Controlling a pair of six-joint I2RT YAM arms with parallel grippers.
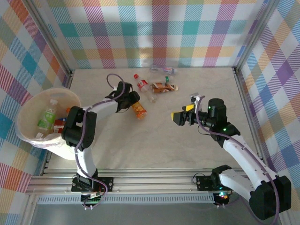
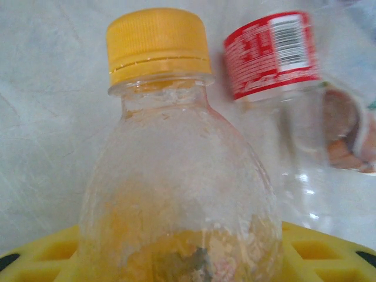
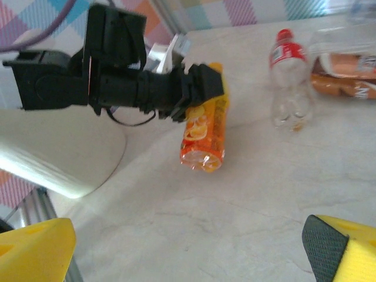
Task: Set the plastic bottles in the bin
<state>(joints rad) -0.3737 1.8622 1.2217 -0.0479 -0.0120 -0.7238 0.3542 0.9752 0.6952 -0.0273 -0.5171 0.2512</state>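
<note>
A few bottles (image 1: 47, 117) are in your bin (image 1: 63, 151). Your left pincer (image 1: 132, 100) grips the orange bottle (image 1: 139, 110); your right pincer (image 1: 183, 115) is wide open, empty. More wait on the surface (image 1: 154, 140).

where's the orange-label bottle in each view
Top external: orange-label bottle lies centre-left, at the left gripper.
Left wrist: centre foreground, yellow cap at the top.
Right wrist: upper centre.
Shared landmark: the red-label bottle nearby.
</note>
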